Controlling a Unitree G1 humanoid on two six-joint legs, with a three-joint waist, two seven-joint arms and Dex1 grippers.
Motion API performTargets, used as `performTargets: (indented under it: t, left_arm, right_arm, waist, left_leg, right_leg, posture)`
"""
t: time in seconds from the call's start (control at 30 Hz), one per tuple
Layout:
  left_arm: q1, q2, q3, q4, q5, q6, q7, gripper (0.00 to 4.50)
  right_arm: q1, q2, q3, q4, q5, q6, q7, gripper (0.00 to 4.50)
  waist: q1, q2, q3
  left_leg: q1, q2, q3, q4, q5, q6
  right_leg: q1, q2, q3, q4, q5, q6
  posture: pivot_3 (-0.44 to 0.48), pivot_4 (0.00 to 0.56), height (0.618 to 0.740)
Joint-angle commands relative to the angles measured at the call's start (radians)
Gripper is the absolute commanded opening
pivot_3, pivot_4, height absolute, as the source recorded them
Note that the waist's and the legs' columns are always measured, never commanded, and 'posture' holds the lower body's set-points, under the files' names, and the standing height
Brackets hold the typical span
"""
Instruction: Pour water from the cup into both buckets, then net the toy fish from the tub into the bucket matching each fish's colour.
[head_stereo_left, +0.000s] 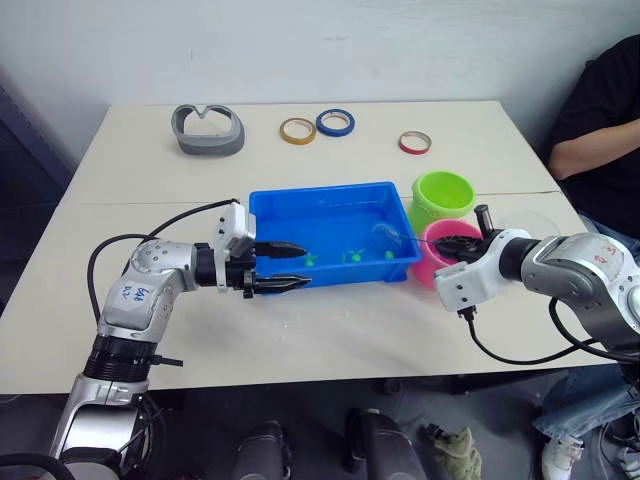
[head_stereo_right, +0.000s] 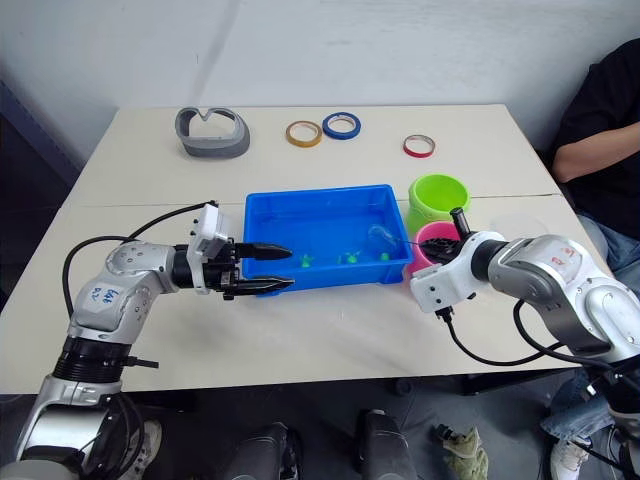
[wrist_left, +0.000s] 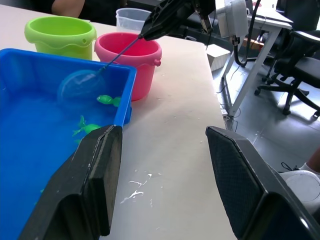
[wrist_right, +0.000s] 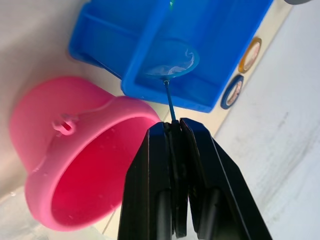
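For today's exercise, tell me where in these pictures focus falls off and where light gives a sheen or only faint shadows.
Left wrist view: the left end effector's own fingers loom large and soft-edged, while the pink bucket stays crisp. Right wrist view: the table edge beside the tub blurs, and the bucket's inner wall shines. Left eye view: even light, faint shadows under the arms.

Both arms are silver-grey metal with black joint bands. The left arm (head_stereo_left: 140, 295) carries a blue-lettered label, and a black cable loops over it to a white wrist block. The right arm (head_stereo_left: 580, 275) bears small red markings, a black cable trailing beneath. Each ends in black fingers.
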Motion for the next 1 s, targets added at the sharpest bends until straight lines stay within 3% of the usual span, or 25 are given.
performTargets:
  t: [0.03, 0.2, 0.37, 0.6, 1.0]
  left_arm:
    - [0.014, 0.021, 0.031, -0.040, -0.008, -0.020, 0.008, 2.97]
    - [0.031, 0.028, 0.035, -0.048, -0.015, -0.025, 0.017, 2.97]
    - [0.032, 0.028, 0.037, -0.036, -0.012, -0.036, 0.018, 2.97]
    - [0.033, 0.033, 0.038, -0.029, -0.010, -0.043, 0.020, 2.97]
    - [0.006, 0.034, 0.034, 0.013, 0.004, -0.065, 0.017, 2.97]
  right_arm:
    - [-0.025, 0.006, -0.007, -0.019, 0.090, 0.036, 0.089, 0.00]
    - [-0.031, 0.039, -0.026, -0.059, 0.208, 0.181, 0.185, 0.00]
    - [-0.068, 0.149, -0.100, -0.117, 0.400, 0.590, 0.244, 0.00]
    - [-0.076, 0.215, -0.186, -0.170, 0.584, 1.049, 0.223, 0.00]
    - [-0.108, 0.241, -0.259, -0.191, 0.749, 1.323, 0.062, 0.00]
  waist:
    - [-0.001, 0.000, 0.000]
    - [0.000, 0.000, 0.000]
    - [0.000, 0.000, 0.000]
    - [0.001, 0.000, 0.000]
    - [0.000, 0.000, 0.000]
  left_leg:
    - [0.000, 0.000, 0.000, 0.000, 0.000, 0.000]
    - [0.001, 0.001, 0.000, 0.000, 0.000, 0.000]
    - [0.001, 0.001, 0.000, 0.000, 0.000, 0.000]
    - [-0.001, 0.001, -0.003, 0.000, 0.000, 0.000]
    - [-0.002, 0.000, -0.004, 0.000, 0.000, 0.000]
  right_leg:
    - [0.000, 0.000, 0.000, 0.000, 0.000, 0.000]
    - [0.000, 0.000, 0.000, 0.000, 0.000, 0.000]
    - [0.000, -0.002, 0.000, 0.001, 0.000, 0.000]
    - [0.000, -0.004, 0.000, 0.000, 0.000, -0.002]
    - [0.000, -0.005, 0.000, 0.000, 0.000, -0.002]
  posture:
    - [0.000, 0.150, 0.713]
    - [0.000, 0.150, 0.713]
    - [0.000, 0.150, 0.713]
    - [0.000, 0.150, 0.713]
    - [0.000, 0.150, 0.713]
